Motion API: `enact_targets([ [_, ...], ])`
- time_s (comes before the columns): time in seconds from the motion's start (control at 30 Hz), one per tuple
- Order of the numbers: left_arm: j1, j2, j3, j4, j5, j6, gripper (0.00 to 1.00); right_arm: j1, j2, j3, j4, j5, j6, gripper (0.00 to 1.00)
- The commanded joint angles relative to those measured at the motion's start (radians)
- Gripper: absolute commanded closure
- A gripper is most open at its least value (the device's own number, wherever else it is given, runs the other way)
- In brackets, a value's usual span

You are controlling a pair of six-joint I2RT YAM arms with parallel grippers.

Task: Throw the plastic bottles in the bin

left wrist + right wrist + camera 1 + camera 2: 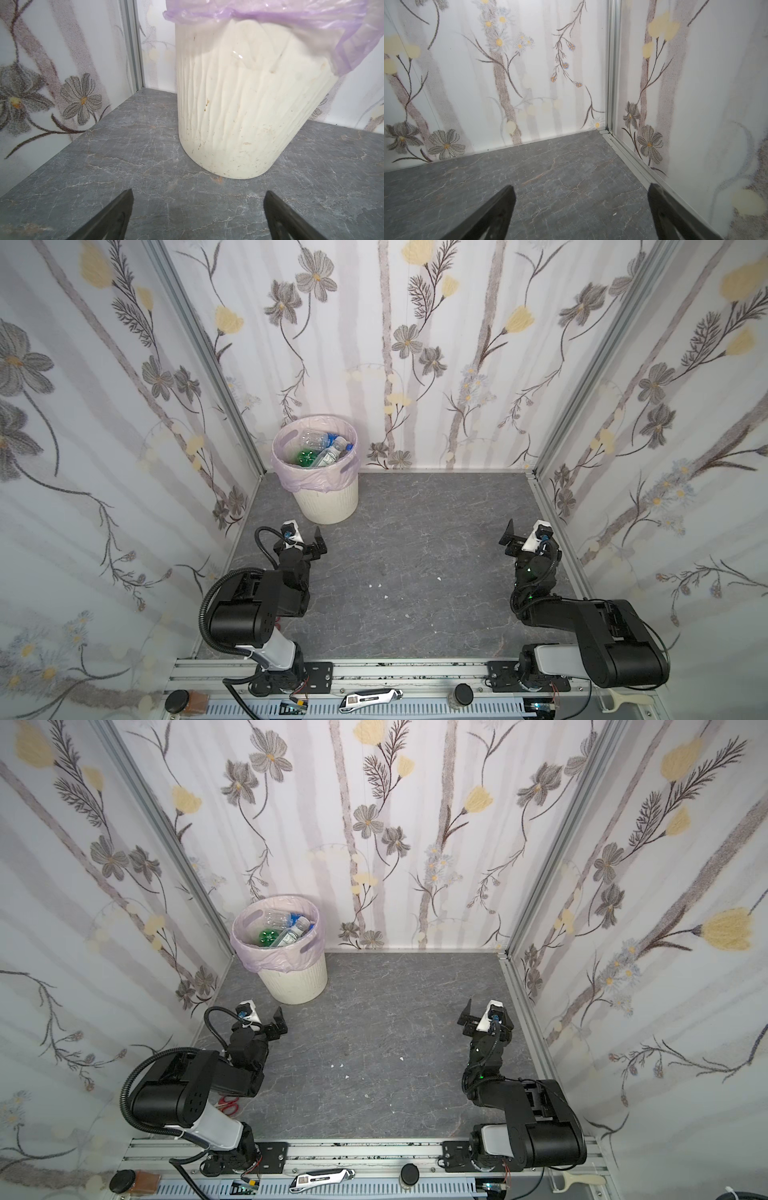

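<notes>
at far left of the table [415, 522], near the back corner, the bin [328, 506] is found upright, lined with a pink bag [291, 479]; the plastic bottles [326, 452] are seen lying inside it, clear ones and a green one on top. none is seen on the table itself. the left gripper [199, 193] is held just before the bin wall, jaws wide apart, nothing between them. at right, the right gripper [581, 187] is likewise spread and empty, faced toward a bare corner. bottles are judged light, thin-walled, easily dented and slippery; a hold across the mid-body is advised. lower bottles are hidden by those on top, so no count can be made; red scissors [227, 1104] are partly covered by the left arm.
</notes>
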Motion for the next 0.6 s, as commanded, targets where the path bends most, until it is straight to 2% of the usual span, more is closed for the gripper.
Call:
enact_targets([
  [0.0,-0.001,0.003,-0.001,0.054,0.003,0.004,0.00,0.000,0.002,0.009,-0.002,0.000,0.001,0.00],
  [0.57,-0.001,0.002,0.000,0.054,0.004,0.004,0.00,-0.002,0.001,0.008,-0.003,-0.027,-0.006,0.00],
])
